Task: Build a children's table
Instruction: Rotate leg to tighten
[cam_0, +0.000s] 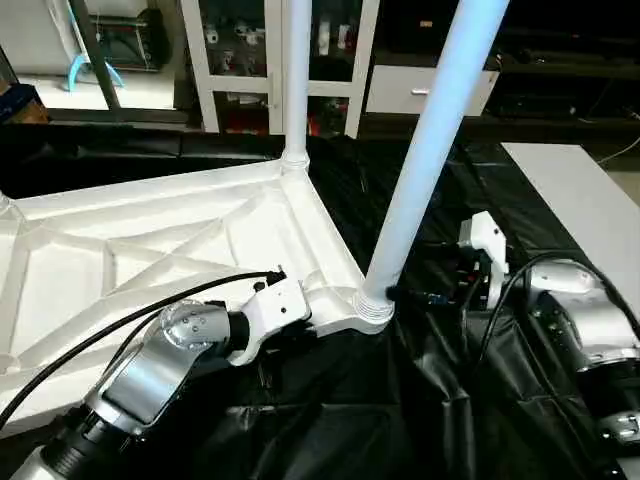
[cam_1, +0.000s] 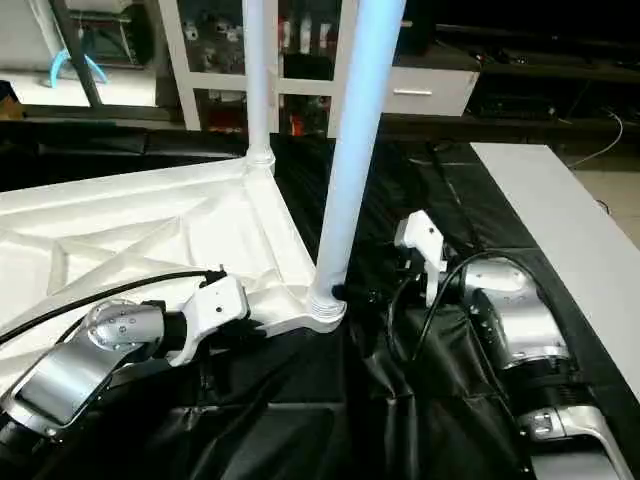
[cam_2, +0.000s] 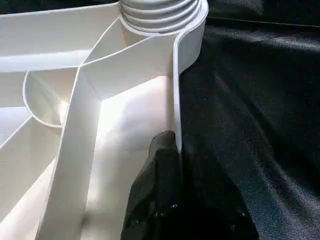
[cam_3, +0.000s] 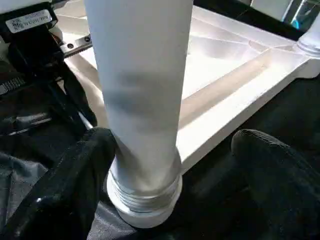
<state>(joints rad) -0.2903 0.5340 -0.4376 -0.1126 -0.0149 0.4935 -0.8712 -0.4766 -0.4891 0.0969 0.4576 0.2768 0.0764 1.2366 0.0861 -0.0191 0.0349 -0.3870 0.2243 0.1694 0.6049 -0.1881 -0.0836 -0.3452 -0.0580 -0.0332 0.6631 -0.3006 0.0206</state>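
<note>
The children's table top lies upside down on a black cloth, its ribbed underside facing up. One white leg stands in the far corner socket. A second leg stands in the near right socket. My left gripper is shut on the top's rim just short of that socket, one finger inside the wall and one outside. My right gripper stands open around the base of the near leg, with one finger close against it and the other finger well apart.
The black cloth covers the work surface. A white flat board lies to the right. At the back stand a white glass-door cabinet and a white drawer front. A black cable runs along my left forearm.
</note>
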